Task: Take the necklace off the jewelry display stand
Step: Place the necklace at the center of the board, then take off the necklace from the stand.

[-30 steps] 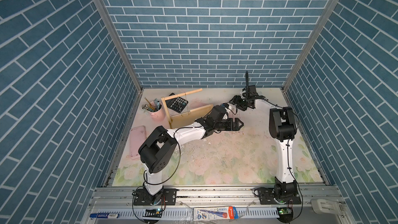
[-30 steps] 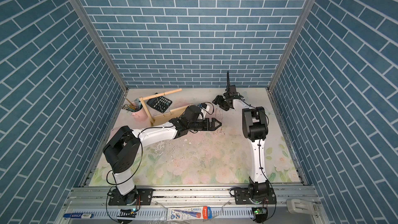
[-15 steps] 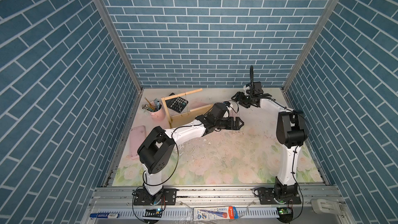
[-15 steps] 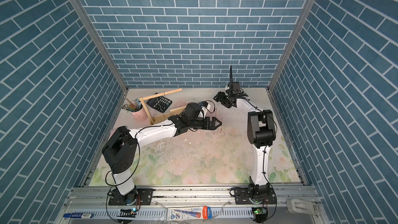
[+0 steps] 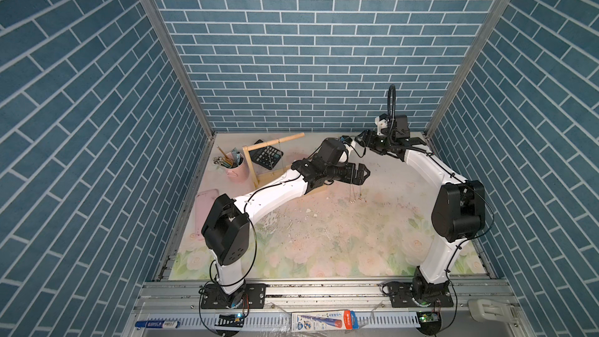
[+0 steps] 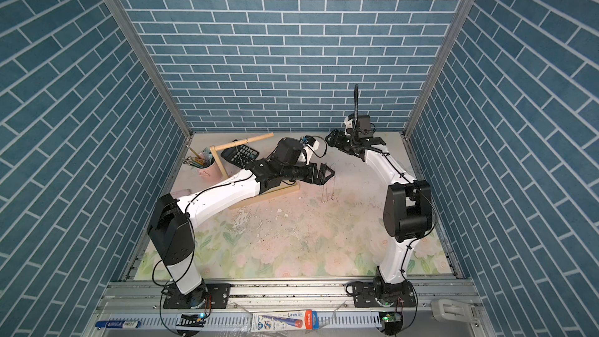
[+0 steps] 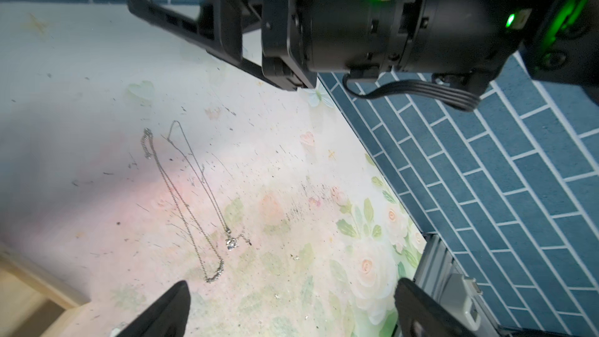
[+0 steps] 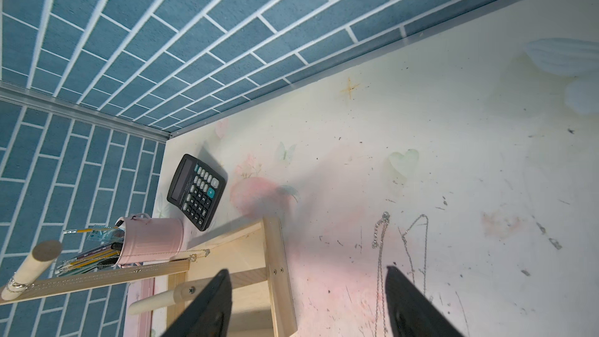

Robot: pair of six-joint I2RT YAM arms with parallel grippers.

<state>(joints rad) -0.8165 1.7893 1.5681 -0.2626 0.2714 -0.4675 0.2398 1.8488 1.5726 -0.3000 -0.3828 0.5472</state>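
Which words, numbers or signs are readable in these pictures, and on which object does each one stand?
"+": on the teal key of the calculator, in the right wrist view.
On the other calculator keys: digits and signs, too small to read with certainty.
On the blue, white and red box at the near edge in a top view: print too blurred to read.
On the blue marker beside it: label too small to read.
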